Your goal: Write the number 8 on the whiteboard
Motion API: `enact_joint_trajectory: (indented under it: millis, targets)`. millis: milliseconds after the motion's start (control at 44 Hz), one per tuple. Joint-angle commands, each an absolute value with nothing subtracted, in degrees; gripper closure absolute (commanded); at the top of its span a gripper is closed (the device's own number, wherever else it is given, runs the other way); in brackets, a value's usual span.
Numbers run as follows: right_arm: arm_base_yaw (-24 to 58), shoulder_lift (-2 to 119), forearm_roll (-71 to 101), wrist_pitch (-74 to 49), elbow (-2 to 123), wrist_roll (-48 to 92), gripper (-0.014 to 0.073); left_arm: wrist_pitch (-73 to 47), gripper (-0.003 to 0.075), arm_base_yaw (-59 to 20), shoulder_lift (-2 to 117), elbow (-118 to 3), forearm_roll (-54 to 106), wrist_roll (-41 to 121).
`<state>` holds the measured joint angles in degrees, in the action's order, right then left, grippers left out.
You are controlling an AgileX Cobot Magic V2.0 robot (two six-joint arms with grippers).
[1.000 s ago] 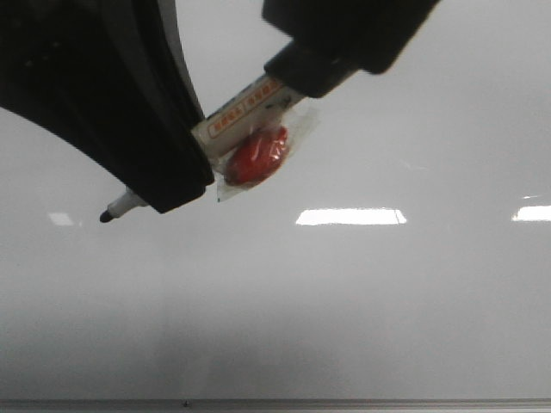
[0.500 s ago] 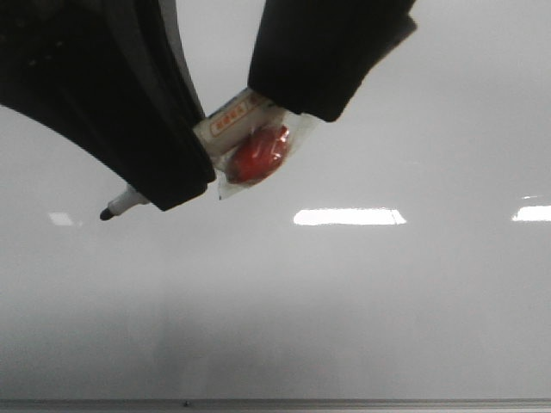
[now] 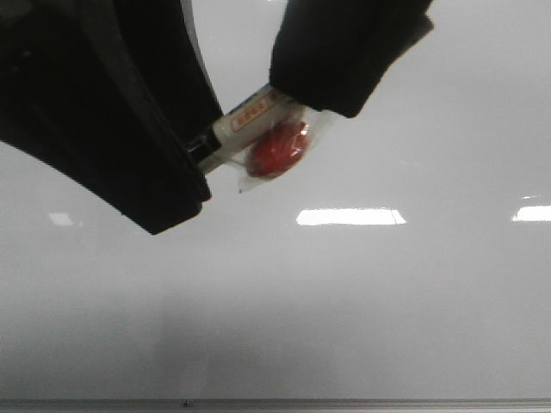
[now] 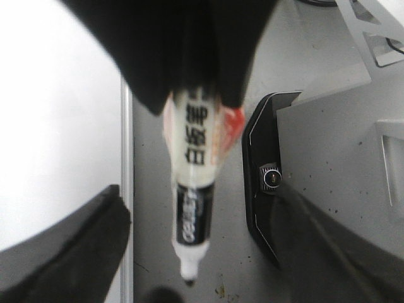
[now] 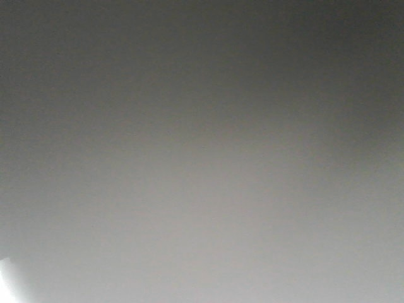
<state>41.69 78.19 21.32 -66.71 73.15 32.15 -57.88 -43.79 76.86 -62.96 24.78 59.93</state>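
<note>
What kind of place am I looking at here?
Probably a robot lab or test workspace: a large glossy whiteboard fills the view, a gripper holds a marker, and there is a speckled grey floor.

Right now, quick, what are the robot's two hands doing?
Left gripper: opening, letting go of a marker.
Right gripper: closed on the marker; its camera shows only plain grey.

Glossy pale grey whiteboard [image 3: 362, 301] spans the view, thin metal edge strip [image 3: 344, 403] along its near side
</note>
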Motion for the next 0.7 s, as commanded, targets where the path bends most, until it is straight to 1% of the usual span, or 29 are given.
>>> enact_joint_trajectory:
  millis: [0,114,182,273,409,455,568,682]
  targets:
    - [39.1,74.6,21.2,-65.9,73.1,32.8,0.0660,-55.5,0.0213,-43.8,74.3,-64.7,26.6,57.9]
    - [33.5,71.0,21.0,-64.5,69.1,32.8,0.0660,-54.9,0.0248,-41.5,71.8,-63.1,26.7,56.5]
    - [29.8,68.2,21.0,-62.3,66.0,32.8,0.0660,-54.8,0.0299,-38.6,69.9,-61.0,27.6,56.2]
    - [25.8,64.4,21.7,-57.4,61.7,32.8,0.0660,-54.6,0.0411,-33.1,66.8,-57.0,30.8,56.2]
    - [22.8,59.8,23.7,-49.3,55.9,32.8,0.0660,-53.3,0.0668,-23.6,60.9,-49.1,37.4,57.2]
    - [22.8,59.2,24.3,-47.7,54.7,32.8,0.0660,-52.7,0.0733,-20.6,58.4,-46.9,39.2,58.4]
    - [22.8,59.0,26.2,-45.4,52.9,32.8,0.0660,-49.8,0.0739,-15.0,51.1,-41.1,43.2,60.0]
    - [22.8,59.2,28.5,-42.8,52.6,32.8,0.0660,-45.8,0.0739,-11.8,42.5,-36.4,45.2,60.0]
